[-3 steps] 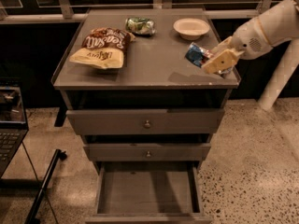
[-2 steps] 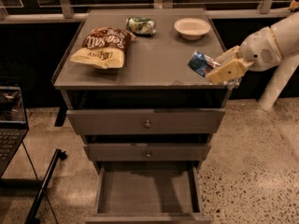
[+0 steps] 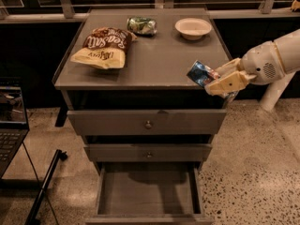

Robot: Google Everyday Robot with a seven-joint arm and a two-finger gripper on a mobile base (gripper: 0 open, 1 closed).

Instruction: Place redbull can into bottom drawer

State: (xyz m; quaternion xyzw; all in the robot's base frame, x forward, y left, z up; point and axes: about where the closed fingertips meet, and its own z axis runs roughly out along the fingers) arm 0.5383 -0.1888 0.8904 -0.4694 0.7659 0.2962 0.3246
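My gripper (image 3: 216, 81) comes in from the right on a white arm and is shut on the redbull can (image 3: 201, 73). The blue-and-silver can is tilted, its end pointing up-left, held over the front right corner of the cabinet top (image 3: 154, 55). The bottom drawer (image 3: 148, 191) is pulled open at the foot of the cabinet, below and left of the can, and its flat grey floor shows nothing in it.
On the cabinet top lie a brown chip bag (image 3: 103, 47), a crumpled green can (image 3: 142, 25) and a white bowl (image 3: 193, 28). Two knobbed drawers (image 3: 148, 123) above are shut. A laptop (image 3: 10, 125) stands at left; speckled floor lies at right.
My gripper has carried the can down and toward the front right edge of the cabinet top, drawing slightly away from the bowl. Everything else stays where it was.
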